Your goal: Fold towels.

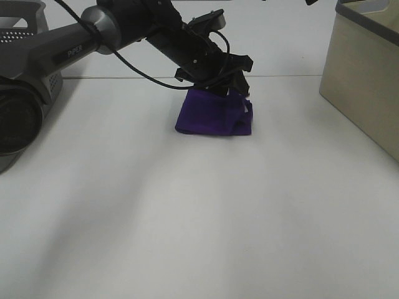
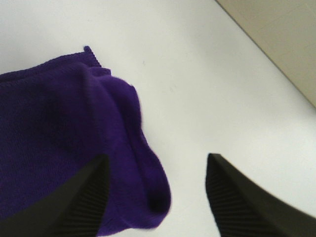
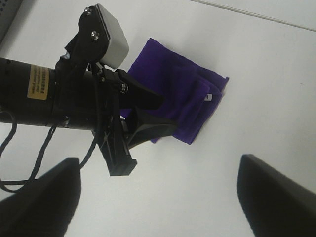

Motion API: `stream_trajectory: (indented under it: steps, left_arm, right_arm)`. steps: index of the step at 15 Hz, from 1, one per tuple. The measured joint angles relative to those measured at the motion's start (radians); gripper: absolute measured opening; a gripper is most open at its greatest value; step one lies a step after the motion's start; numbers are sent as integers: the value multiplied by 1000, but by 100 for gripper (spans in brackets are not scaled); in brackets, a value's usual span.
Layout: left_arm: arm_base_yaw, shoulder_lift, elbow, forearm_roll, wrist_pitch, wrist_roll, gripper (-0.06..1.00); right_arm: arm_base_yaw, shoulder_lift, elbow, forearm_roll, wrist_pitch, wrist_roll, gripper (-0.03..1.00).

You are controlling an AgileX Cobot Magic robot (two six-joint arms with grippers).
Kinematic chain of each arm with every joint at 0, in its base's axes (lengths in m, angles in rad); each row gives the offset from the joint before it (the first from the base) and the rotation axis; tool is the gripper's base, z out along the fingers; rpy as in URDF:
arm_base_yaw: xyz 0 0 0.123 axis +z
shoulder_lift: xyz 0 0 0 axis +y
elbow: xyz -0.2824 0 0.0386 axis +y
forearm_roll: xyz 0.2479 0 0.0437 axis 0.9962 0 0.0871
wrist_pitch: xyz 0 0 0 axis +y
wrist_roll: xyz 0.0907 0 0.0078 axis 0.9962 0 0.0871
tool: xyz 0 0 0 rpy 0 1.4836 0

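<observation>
Purple towel lies folded into a small bundle on the white worktop, far-centre, white tag showing at one edge. Left gripper sits low over the bundle's edge, jaws half open, one finger over the cloth, the other over bare worktop; nothing held. Right gripper hovers above, jaws spread, empty. Risk: plush folds look loose; closing here may catch only the top layer and drag the bundle open on lifting.
</observation>
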Motion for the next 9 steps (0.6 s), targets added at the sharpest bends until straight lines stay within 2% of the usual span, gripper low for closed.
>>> stream_trajectory:
  steps: [1, 5, 8, 9]
  left_arm:
    - [0, 0, 0, -17, -12, 2, 63]
    - [3, -10, 0, -28, 0, 65, 66]
    - [37, -58, 0, 58, 68, 65, 66]
    - [63, -93, 0, 131, 107, 29, 66]
  right_arm:
    - [0, 0, 0, 0, 0, 0, 84]
    - [0, -1, 0, 0, 0, -4, 84]
    - [0, -1, 0, -12, 0, -4, 83]
    - [0, -1, 0, -21, 0, -4, 83]
